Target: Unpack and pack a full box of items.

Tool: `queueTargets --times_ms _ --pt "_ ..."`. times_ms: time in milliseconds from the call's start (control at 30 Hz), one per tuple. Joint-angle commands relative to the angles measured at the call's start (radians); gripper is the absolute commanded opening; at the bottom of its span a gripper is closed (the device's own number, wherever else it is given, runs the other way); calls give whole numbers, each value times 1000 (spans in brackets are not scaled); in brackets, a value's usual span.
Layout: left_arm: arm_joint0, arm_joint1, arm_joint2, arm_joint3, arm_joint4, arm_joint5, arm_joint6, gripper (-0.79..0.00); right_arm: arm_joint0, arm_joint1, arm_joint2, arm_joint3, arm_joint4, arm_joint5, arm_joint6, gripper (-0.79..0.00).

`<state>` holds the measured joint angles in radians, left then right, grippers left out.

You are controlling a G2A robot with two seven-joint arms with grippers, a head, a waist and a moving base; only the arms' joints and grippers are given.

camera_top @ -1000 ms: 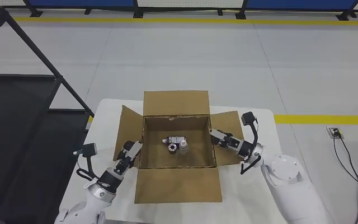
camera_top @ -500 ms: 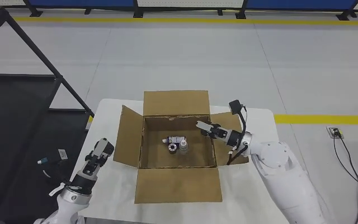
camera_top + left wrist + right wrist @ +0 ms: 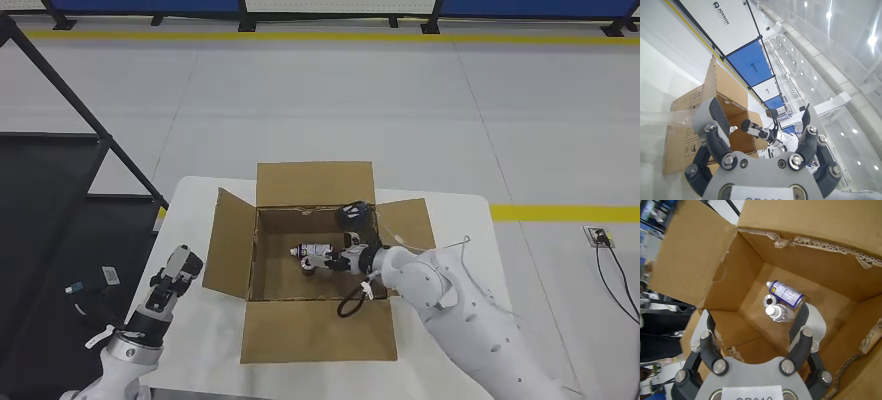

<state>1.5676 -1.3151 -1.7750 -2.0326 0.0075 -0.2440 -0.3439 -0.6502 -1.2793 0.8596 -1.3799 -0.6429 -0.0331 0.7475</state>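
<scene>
- Box (image 3: 315, 185) sits mid-table (image 3: 200, 195) with all four flaps splayed outward, which leaves the mouth clear for reaching in.
- Bunched near the middle of its floor are a spray can (image 3: 786, 293) lying on its side, a clear bottle (image 3: 779, 312) with a white cap just beside it, and a small silver ring (image 3: 769, 300) tucked against both.
- Much of the box floor is bare, so it is far from full.
- Right pincer (image 3: 757, 315) is inside the box above the bottle, jaws apart and gripping nothing. It looks lined up for a pick, with the bottle the likely target.
- Left pincer (image 3: 180, 262) is outside the left flap, near the table edge, jaws apart and empty. Judged parked out of the way.
- Table top is plain white.
- Room has a pale floor (image 3: 400, 100), a yellow line (image 3: 560, 212), blue panels (image 3: 520, 6) on the far side and a black frame (image 3: 70, 95) to the left.
</scene>
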Motion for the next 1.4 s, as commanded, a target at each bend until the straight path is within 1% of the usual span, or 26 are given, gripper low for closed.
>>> queueTargets --times_ms 0,100,267,300,333,367,400,433,467,633,667,733,767,800,833,933,1033,1133,1233,1367 --pt "9 1 -12 1 -22 -1 -2 0 23 -11 -44 24 -62 40 23 0" --pt "12 2 -16 1 -27 -2 -4 0 53 -27 -87 59 -83 42 53 0" --pt "12 2 -16 1 -27 -2 -4 0 103 -55 -140 127 -119 83 80 0" --pt "12 2 -16 1 -27 -2 -4 0 112 -62 -151 140 -126 91 86 -15" --pt "12 2 -16 1 -27 -2 -4 0 118 -67 -158 149 -132 97 89 -123" --pt "12 2 -16 1 -27 -2 -4 0 123 -71 -164 158 -137 104 91 -185" --pt "12 2 -16 1 -27 -2 -4 0 128 -76 -171 166 -140 110 94 -277" --pt "12 2 -16 1 -27 -2 -4 0 132 -79 -175 172 -144 115 98 -326" --pt "12 2 -16 1 -27 -2 -4 0 136 -84 -182 181 -150 122 102 -400" --pt "12 2 -16 1 -27 -2 -4 0 157 -106 -206 222 -154 129 117 -431" --pt "12 2 -16 1 -27 -2 -4 0 161 -112 -209 233 -153 131 117 -446" --pt "12 2 -16 1 -27 -2 -4 0 165 -119 -210 244 -139 120 115 -514" --pt "12 2 -16 1 -27 -2 -4 0 166 -122 -205 249 -128 109 111 -566" --pt "12 2 -16 1 -27 -2 -4 0 168 -123 -202 253 -125 104 108 -699" --pt "12 2 -16 1 -27 -2 -4 0 168 -124 -196 256 -118 97 102 -785" --pt "12 2 -16 1 -27 -2 -4 0 163 -122 -174 253 -115 83 89 -785" --pt "12 2 -16 1 -27 -2 -4 0 143 -108 -125 201 -121 82 68 -785" --pt "12 2 -16 1 -27 -2 -4 0 80 -75 -36 71 -154 93 43 -785" --pt "12 2 -16 1 -27 -2 -4 0 -39 -30 89 -136 -216 108 53 -785" --pt "12 2 -16 1 -27 -2 -4 0 -185 7 221 -351 -283 133 67 -785"
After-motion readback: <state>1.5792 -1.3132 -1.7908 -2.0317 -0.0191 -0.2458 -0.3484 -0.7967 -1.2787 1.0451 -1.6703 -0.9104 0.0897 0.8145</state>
